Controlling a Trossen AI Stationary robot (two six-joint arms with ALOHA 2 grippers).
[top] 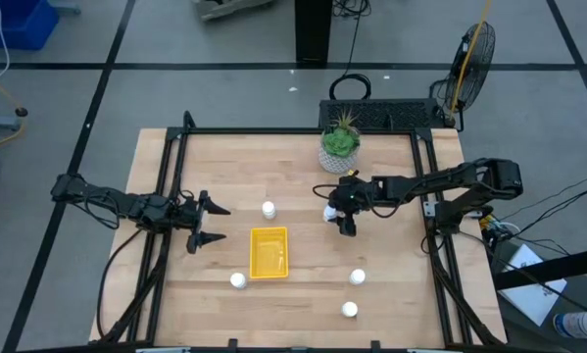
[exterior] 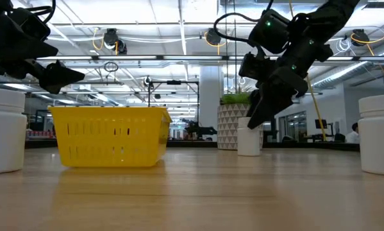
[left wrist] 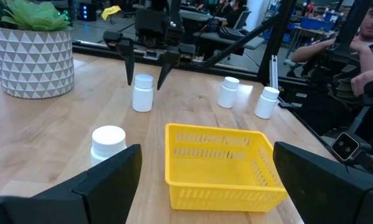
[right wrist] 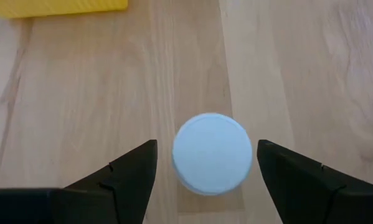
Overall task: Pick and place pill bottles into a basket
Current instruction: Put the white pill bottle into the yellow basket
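Several small white pill bottles stand upright on the wooden table: one (top: 269, 209) beyond the yellow basket (top: 269, 252), one (top: 237, 280) at its near left corner, two (top: 357, 277) (top: 349, 310) at the near right. My right gripper (top: 338, 214) slants down, open, over another bottle (right wrist: 212, 152); its fingertips flank the round cap (left wrist: 142, 79) with a gap on each side. My left gripper (top: 210, 224) waits open, level, left of the basket.
A white patterned pot with a green plant (top: 339, 149) stands at the far edge, just beyond my right gripper. Black frame rails (top: 425, 196) run along the table's sides. A person sits beyond the table (left wrist: 367, 50).
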